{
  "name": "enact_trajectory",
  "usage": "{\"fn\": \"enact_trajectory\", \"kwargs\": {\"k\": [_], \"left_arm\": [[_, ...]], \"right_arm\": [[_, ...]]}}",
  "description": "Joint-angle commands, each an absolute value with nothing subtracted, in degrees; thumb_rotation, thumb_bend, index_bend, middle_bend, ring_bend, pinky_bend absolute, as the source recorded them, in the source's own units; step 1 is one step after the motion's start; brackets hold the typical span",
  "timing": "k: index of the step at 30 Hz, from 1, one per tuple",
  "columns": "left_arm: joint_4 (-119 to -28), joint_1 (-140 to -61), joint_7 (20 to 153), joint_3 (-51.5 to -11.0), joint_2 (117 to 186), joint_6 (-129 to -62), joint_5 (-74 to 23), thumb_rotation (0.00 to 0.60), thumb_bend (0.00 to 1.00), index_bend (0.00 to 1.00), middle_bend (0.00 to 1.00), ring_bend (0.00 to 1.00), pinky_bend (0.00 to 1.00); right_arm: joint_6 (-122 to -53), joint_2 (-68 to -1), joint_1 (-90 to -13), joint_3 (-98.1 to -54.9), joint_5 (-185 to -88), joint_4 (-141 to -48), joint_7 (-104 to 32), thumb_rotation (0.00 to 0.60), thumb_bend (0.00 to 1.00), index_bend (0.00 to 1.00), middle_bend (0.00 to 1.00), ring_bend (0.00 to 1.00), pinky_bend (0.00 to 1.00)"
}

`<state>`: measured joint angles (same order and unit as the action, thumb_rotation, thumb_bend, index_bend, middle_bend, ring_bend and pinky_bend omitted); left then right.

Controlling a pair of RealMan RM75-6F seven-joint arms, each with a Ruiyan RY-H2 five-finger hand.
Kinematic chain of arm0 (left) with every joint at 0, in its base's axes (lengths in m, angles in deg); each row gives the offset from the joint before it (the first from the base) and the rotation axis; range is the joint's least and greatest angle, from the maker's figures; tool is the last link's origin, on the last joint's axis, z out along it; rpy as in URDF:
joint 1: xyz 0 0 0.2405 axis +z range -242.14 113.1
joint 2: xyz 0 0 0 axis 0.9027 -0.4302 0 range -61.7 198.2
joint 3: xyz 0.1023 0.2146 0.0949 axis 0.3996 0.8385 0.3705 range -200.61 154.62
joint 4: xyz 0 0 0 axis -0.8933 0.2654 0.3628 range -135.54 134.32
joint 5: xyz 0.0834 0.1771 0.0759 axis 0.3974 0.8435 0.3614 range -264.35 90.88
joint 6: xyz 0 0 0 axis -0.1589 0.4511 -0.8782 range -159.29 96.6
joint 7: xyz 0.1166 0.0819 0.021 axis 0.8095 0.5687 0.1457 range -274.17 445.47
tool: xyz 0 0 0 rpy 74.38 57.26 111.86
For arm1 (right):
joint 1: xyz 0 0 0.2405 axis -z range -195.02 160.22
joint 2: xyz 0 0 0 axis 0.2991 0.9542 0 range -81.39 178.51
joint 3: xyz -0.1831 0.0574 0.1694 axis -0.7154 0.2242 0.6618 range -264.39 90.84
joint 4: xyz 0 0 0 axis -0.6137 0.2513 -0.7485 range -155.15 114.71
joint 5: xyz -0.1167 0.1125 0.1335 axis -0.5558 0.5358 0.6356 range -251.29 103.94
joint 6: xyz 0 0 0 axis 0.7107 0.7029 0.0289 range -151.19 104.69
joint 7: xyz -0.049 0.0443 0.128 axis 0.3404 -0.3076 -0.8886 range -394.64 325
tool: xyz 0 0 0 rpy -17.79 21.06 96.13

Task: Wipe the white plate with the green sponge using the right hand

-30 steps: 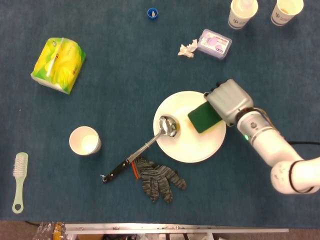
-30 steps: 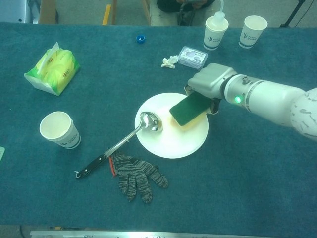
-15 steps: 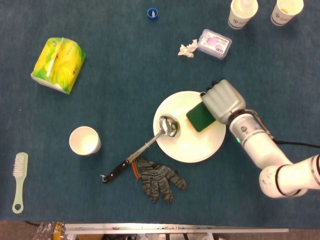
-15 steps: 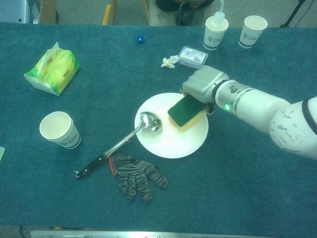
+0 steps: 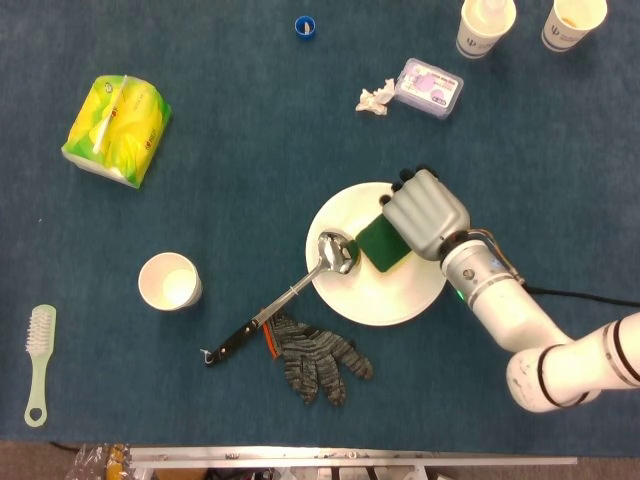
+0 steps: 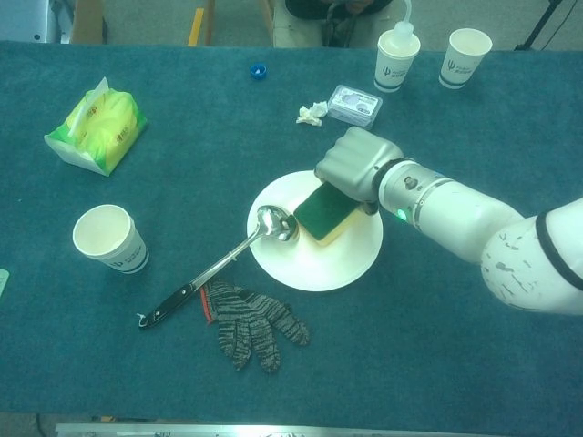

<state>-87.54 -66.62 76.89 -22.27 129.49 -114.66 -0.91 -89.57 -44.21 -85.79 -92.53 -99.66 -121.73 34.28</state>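
From the head view, my right hand [image 5: 425, 212] is closed over the green sponge [image 5: 380, 243], holding it down on the white plate [image 5: 385, 300], right of the plate's middle and just beside the bowl of the ladle [image 5: 337, 252], which rests on the plate's left part. I judge the wipe goes best if I keep the sponge flat and pressed, sweep it over the bare lower part of the plate, and stay clear of the ladle so I don't knock it off. The sponge's long axis runs diagonally, its free end pointing down-left toward the ladle. From the chest view, my right hand [image 6: 353, 164] covers the sponge's far end; the sponge [image 6: 319, 211] shows green on top with a yellow layer beneath, lying on the plate [image 6: 314, 269] and slanting toward the ladle [image 6: 276, 223]. My left hand appears in neither view.
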Motion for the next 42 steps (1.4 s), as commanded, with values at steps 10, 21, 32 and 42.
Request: {"fn": "enact_trajectory", "kwargs": {"k": [10,21,32,42], "left_arm": [[-86.9,-67.1,76.3,-22.1,130.3,-114.4,0.1,0.600,0.39,0.27,0.24,0.16,0.19],[-86.3,-66.7,75.5,-22.1,130.5,-115.0,0.1,0.600,0.39,0.27,0.24,0.16,0.19],[-85.7,-66.6,74.7,-22.2,130.6,-115.1,0.1,0.600,0.39,0.27,0.24,0.16,0.19],[-86.0,-66.7,75.1,-22.1,130.6,-114.8,0.0,0.600,0.39,0.27,0.24,0.16,0.19]], "right_arm": [[-92.2,-42.1,-85.0,-93.6,-101.7,-123.0,37.8,0.600,0.39,0.42,0.38,0.24,0.35],[-91.4,-44.7,-84.5,-93.4,-102.9,-122.1,39.5,0.600,0.39,0.42,0.38,0.24,0.35],[-92.1,-47.5,-83.4,-94.0,-105.6,-121.1,40.8,0.600,0.38,0.42,0.38,0.24,0.35],[-92.3,-46.3,-82.4,-94.2,-105.0,-121.0,41.6,0.600,0.38,0.42,0.38,0.24,0.35]]}}
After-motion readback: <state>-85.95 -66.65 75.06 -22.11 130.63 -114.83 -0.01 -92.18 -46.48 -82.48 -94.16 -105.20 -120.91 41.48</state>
